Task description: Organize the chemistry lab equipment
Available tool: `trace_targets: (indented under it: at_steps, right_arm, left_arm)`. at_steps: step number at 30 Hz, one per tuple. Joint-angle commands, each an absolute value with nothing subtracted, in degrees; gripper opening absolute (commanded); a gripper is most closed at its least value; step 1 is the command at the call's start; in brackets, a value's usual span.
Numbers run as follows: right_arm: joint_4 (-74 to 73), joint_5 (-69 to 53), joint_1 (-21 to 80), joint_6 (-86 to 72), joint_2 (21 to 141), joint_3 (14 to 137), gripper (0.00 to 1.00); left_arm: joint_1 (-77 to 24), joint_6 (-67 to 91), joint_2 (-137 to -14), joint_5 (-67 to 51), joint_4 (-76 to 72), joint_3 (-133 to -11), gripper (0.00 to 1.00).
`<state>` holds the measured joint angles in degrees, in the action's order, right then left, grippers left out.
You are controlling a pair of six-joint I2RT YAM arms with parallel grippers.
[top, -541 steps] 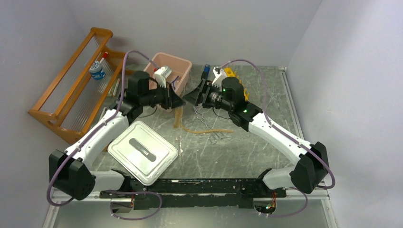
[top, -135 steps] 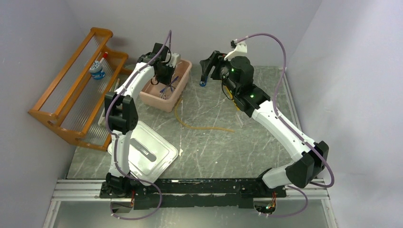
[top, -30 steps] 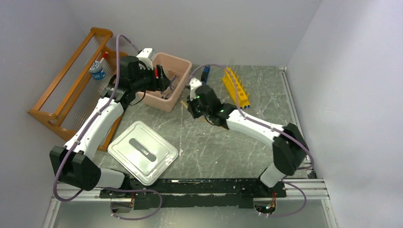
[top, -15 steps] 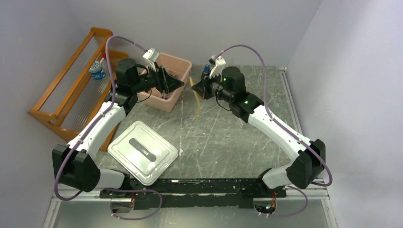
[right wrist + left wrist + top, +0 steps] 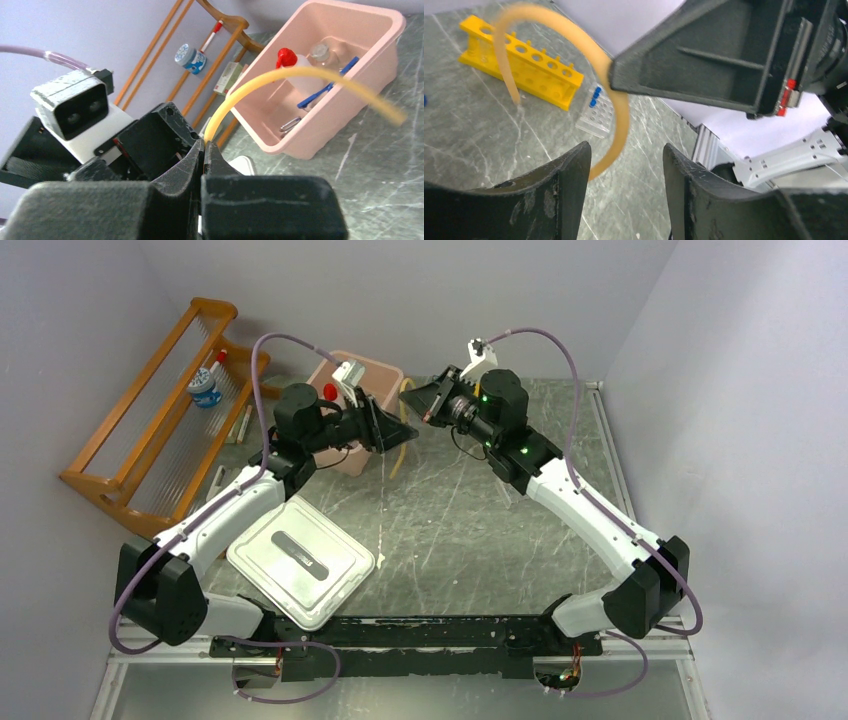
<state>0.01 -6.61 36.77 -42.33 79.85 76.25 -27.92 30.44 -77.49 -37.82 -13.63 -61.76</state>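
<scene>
Right gripper (image 5: 204, 150): jaws pressed together, pinching tan rubber hose (image 5: 300, 72) partway along. Hose is up in air between the two grippers, beside pink tub (image 5: 320, 135). It rises from pinch, arcs over, free end hangs down toward table. Left gripper (image 5: 625, 155): jaws spread, hose arc visible through gap, not gripped. Label on blue-white container (image 5: 190, 57) on wooden rack (image 5: 165, 82) too blurred to read.

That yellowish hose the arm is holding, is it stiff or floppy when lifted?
Probably floppy: pinched by the right gripper, the tan rubber hose bows in a long arc and droops. It looks light, since a fingertip pinch alone carries it. The hanging part will likely swing when moved.
</scene>
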Motion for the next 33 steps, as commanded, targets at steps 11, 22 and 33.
trace_targets:
  at_steps: [11,22,33]
  right_arm:
    - [2.07,-6.94,35.61,-47.84,80.31,75.98,0.0]
    - [-2.67,-1.16,34.54,-42.89,78.33,77.09,0.65]
    - [-3.54,3.66,34.08,-40.67,75.67,75.88,0.65]
  left_arm:
    - [-28.12,28.8,-78.03,-29.2,-22.53,-64.25,0.06]
    - [-27.87,12.12,-77.79,-20.21,1.37,-76.05,0.05]
    - [-26.08,-10.6,-83.66,-4.79,20.64,-92.5,0.05]
